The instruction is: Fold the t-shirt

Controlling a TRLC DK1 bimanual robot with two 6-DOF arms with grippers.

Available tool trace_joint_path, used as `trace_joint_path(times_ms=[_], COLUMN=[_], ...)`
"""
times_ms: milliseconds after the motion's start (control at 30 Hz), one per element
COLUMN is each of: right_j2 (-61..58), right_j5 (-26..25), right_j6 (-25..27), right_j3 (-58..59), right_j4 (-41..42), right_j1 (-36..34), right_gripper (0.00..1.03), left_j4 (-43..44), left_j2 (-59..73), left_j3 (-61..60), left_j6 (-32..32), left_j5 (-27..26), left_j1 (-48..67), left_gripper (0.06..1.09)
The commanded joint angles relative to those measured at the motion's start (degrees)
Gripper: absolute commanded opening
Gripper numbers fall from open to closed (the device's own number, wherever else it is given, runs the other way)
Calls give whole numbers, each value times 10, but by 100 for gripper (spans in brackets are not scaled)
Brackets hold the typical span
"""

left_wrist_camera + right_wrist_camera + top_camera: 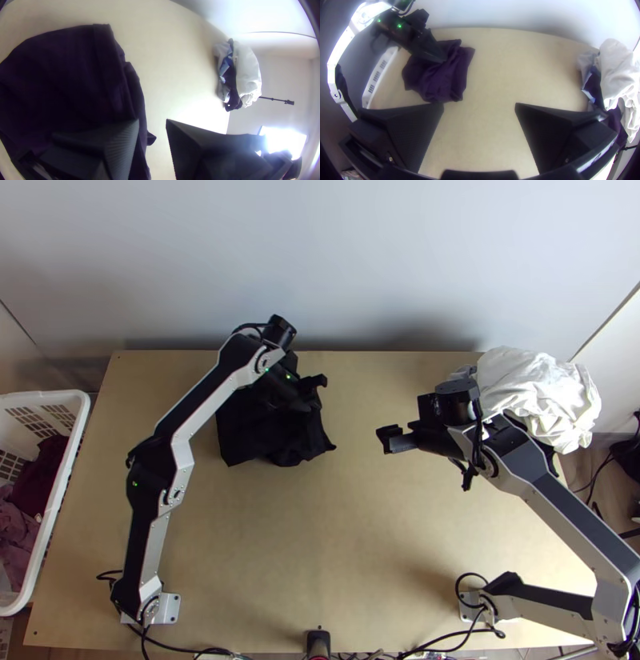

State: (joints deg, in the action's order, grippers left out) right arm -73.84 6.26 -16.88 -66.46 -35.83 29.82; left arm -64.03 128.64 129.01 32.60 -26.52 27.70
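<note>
From here I see the dark t-shirt point(272, 440) rumpled on the table's point(336, 548) far left part, the left gripper point(310, 394) over it, fingers parted; to its right, the right gripper point(430, 460) hangs wide open, and farther right sits a heap of clothes point(536, 392)
</note>
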Motion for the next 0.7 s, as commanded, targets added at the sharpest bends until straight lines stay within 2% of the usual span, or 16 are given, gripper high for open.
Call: trace_joint_path(times_ms=[0, 100, 233, 367, 467, 533, 600, 667], right_j2=[6, 12, 16, 9, -5, -20, -39, -68], right_j5=[0, 0, 0, 0, 0, 0, 0, 0], right_j6=[0, -1, -1, -10, -10, -10, -9, -5], right_j3=[1, 5, 16, 10, 0, -9, -23, -60], right_j4=[2, 2, 13, 24, 27, 27, 27, 25], right_j1=[-5, -6, -6, -5, 6, 23, 40, 59], right_gripper=[99, 99, 99, 99, 99, 99, 99, 99], left_j4=[5, 22, 74, 131, 131, 119, 74, -11], left_j2=[21, 4, -44, -91, -124, -144, -157, -176], left_j3=[4, 5, 9, 10, 5, -16, -32, -76], left_j6=[12, 22, 59, 128, 133, 106, 50, -58], left_j5=[-6, -7, -35, -80, -92, -93, -92, -60], left_j1=[6, -12, -48, -99, -133, -154, -174, -189], left_gripper=[51, 51, 51, 51, 51, 51, 51, 51])
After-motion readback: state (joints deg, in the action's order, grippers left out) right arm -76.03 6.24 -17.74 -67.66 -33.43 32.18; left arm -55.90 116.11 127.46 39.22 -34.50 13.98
